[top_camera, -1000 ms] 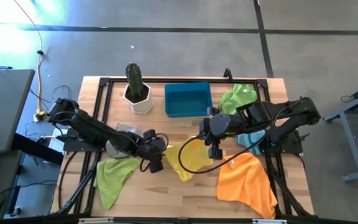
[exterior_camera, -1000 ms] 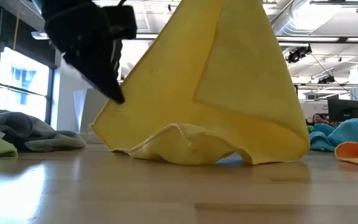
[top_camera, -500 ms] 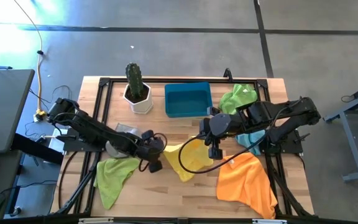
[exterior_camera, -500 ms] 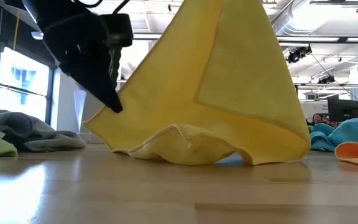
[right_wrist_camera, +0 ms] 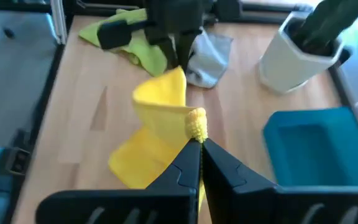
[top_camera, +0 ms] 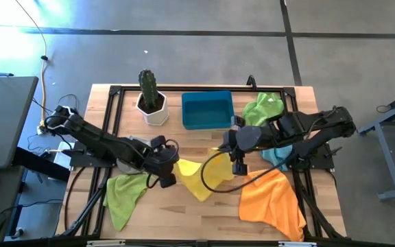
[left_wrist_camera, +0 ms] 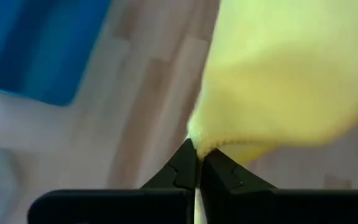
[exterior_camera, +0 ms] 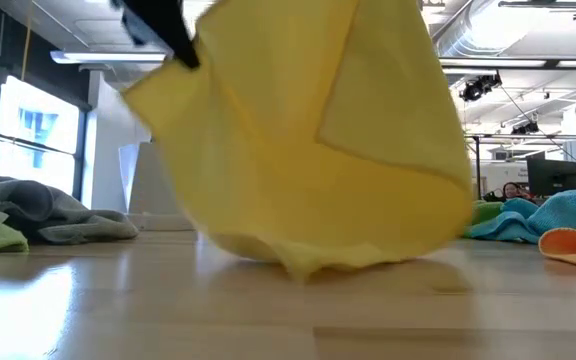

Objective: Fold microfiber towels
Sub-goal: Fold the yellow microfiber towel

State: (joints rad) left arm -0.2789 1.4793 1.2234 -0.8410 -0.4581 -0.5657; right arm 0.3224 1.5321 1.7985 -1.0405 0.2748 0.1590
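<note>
The yellow towel (top_camera: 201, 176) hangs between my two grippers over the middle of the table. It fills the low view (exterior_camera: 318, 140). Its lowest fold (exterior_camera: 303, 265) is at or just above the tabletop. My left gripper (top_camera: 169, 177) is shut on its left corner and my right gripper (top_camera: 238, 167) is shut on its right corner. A lime green towel (top_camera: 123, 194) and a grey towel (top_camera: 134, 145) lie on the left. An orange towel (top_camera: 274, 200), a light blue towel (top_camera: 277, 155) and a second lime green towel (top_camera: 262, 107) lie on the right. My left gripper pinches a bunched corner of the yellow towel (left_wrist_camera: 196, 142) between its two fingertips, coming slanting down from the table's left. That corner is lifted clear, and the cloth hangs slack away from it. My right gripper pinches the opposite corner (right_wrist_camera: 196, 126) between its fingertips, slanting down from the table's right. The cloth sags below it toward the left gripper's corner (right_wrist_camera: 175, 79).
A blue bin (top_camera: 208, 110) and a white pot with a cactus (top_camera: 150, 97) stand at the far side. The black frame rails (top_camera: 113, 116) run along the table's sides. Bare wood shows at the near middle (top_camera: 197, 219).
My left gripper has taken hold of the yellow towel's left corner and risen with it. The towel's left side and its lower edge, which lay spread on the table, have come up off it, and the cloth now hangs as a sagging sheet between both grippers.
</note>
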